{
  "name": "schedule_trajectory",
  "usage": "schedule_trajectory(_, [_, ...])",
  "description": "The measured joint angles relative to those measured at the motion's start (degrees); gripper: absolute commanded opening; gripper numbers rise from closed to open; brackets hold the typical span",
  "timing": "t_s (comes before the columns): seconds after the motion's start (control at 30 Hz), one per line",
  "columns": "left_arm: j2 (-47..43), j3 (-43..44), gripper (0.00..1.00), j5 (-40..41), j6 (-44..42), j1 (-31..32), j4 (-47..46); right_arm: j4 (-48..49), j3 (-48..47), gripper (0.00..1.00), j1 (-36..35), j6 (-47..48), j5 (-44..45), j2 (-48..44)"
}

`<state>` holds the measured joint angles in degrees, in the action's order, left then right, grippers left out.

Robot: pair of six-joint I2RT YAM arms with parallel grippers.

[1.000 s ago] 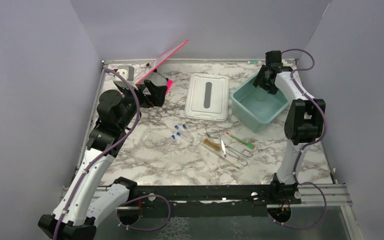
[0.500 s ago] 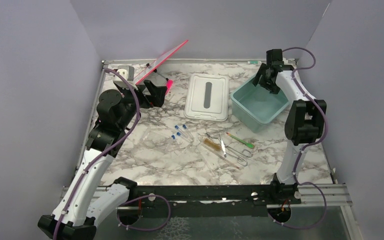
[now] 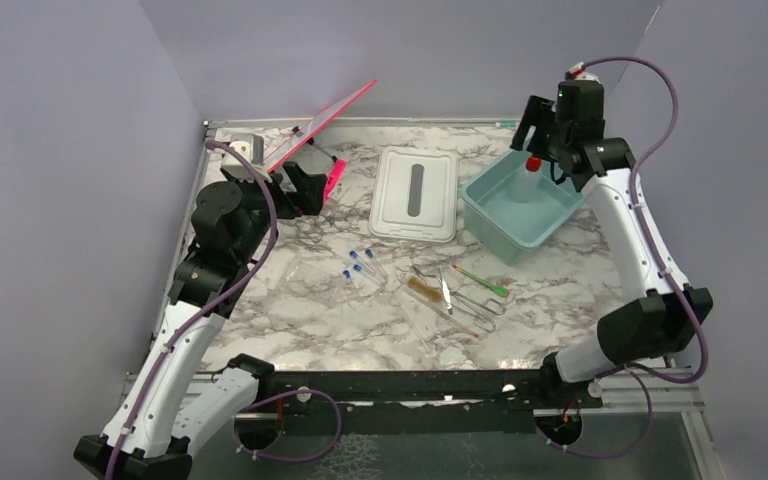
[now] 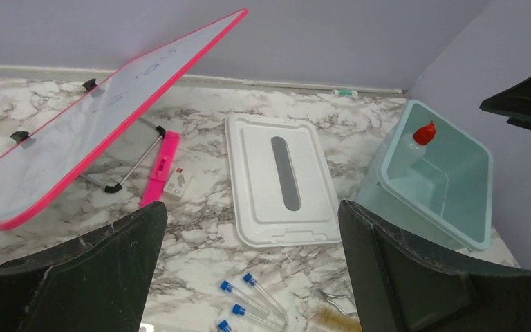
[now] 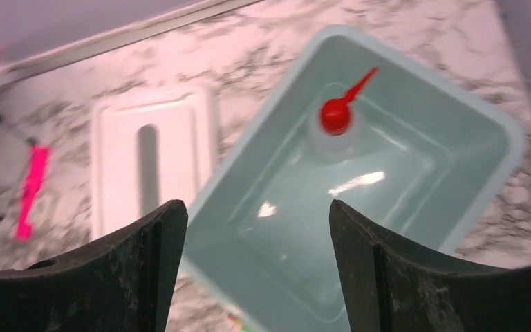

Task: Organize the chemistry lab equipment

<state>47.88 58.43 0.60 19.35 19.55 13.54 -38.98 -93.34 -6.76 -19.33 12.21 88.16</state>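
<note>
The teal tub (image 3: 490,225) holds one upright white squeeze bottle (image 5: 335,135), red-nozzled; left fingers (image 4: 76,277) and right fingers (image 5: 110,277) gape wide, empty.

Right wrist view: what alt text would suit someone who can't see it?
A white squeeze bottle with a red nozzle stands inside a teal tub, seen from above between the black fingers of the open right gripper. A white lid lies on the marble table beside the tub.

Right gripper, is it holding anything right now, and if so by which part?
Nothing. The right gripper hangs above the teal tub with its jaws open and empty; the white squeeze bottle stands free inside the tub.
</note>
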Motion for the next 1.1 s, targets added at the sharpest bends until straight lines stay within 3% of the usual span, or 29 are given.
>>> schedule_trajectory(0.3, [-0.6,-3.3,0.99,0.1,4.0,0.0,5.3,2.2,7.9,0.73,-24.4,2.4,-7.2,-4.9])
schedule_trajectory(0.53, [-2.6,-4.6,0.98,3.1,8.6,0.0,12.2,4.1,12.5,0.51,-40.3,-0.3,-8.1,3.0])
schedule_trajectory(0.8, [-2.9,-3.0,0.97,13.2,12.4,0.0,23.2,7.5,13.3,0.54,-50.7,-7.8,-10.4,16.7])
schedule_trajectory(1.1, [-4.2,-1.6,0.97,16.0,12.5,0.0,25.9,9.2,12.4,0.51,-53.8,-10.9,-10.6,24.7])
